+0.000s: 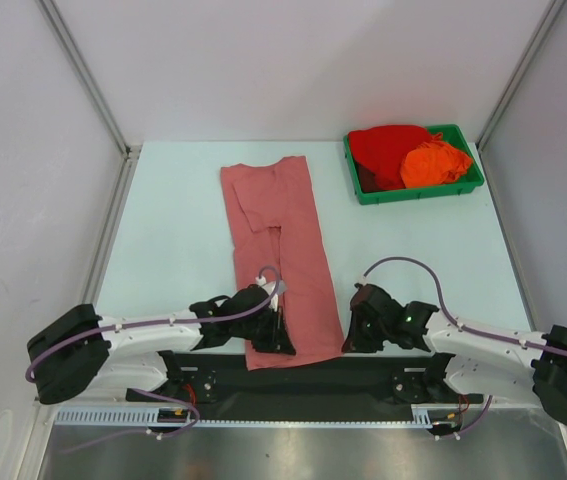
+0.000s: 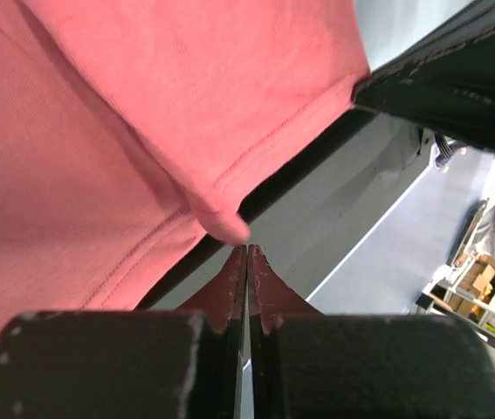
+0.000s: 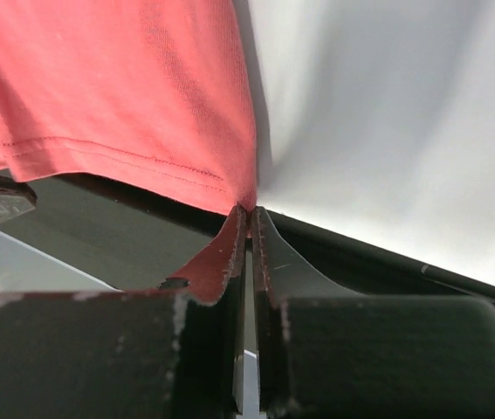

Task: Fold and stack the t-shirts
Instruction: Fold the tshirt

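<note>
Top view: the salmon t-shirt (image 1: 283, 230) is lying lengthwise on the surface (image 1: 173, 230), its hem reaching the near edge. The left hand (image 1: 281, 340) is sitting near the middle of the hem and the right hand (image 1: 349, 338) at its right corner. The red t-shirt (image 1: 388, 145) and orange t-shirt (image 1: 433, 165) are lying in the green tray (image 1: 418, 193).

Left wrist view: the left hand (image 2: 247, 253) is clenching, with a hem fold touching its tips. You cannot tell whether cloth is caught.

Right wrist view: the right hand (image 3: 249, 214) is pinching the hem corner.
</note>
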Motion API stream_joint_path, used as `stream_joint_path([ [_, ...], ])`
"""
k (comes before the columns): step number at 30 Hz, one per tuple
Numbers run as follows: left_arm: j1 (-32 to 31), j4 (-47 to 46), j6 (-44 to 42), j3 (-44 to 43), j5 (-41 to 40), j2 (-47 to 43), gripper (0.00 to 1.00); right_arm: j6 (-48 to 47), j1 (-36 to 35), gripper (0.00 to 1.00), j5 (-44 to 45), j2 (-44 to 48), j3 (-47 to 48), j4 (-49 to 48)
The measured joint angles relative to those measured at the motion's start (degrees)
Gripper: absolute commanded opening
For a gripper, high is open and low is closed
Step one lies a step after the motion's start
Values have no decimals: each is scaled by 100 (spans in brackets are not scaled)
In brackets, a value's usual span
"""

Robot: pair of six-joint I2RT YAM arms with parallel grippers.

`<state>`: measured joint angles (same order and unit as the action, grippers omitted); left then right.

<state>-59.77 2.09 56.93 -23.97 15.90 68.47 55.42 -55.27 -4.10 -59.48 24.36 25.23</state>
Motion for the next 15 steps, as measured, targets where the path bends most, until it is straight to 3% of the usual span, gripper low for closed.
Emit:
stream_joint_path([
  [5, -35, -151, 2, 2, 149, 153, 1, 2, 39, 0, 39, 133, -2, 107],
  [6, -59, -179, 2, 2, 181, 221, 6, 4, 39, 0, 37, 131, -4, 105],
  [12, -201, -175, 79, 219, 221, 203, 53, 7, 39, 0, 33, 116, -37, 59],
  [15, -240, 352, 164, 378, -96, -610, 59, 7, 39, 0, 33, 109, -42, 59],
])
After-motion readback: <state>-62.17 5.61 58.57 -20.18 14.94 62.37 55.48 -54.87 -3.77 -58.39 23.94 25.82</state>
